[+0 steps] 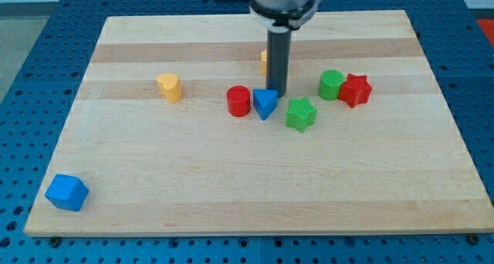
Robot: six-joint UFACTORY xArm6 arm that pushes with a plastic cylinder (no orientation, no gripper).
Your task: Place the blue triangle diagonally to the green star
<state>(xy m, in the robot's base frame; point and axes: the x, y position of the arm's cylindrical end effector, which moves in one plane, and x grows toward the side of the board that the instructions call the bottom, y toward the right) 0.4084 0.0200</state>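
Two neighbours flank blue triangle [265,103]: red cylinder [238,101] left, green star [301,114] right | tip [277,92] touches triangle's top-right, holds nothing | no legible writing

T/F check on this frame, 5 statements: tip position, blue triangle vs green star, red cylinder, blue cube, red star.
1. My tip sits at the blue triangle, on its upper right side. True.
2. The blue triangle lies to the view's right of the green star. False: it lies to the star's left, slightly higher.
3. The red cylinder is just left of the blue triangle. True.
4. The blue cube sits near the board's top right corner. False: bottom left corner.
5. The red star stands alone. False: the green cylinder is right beside it.
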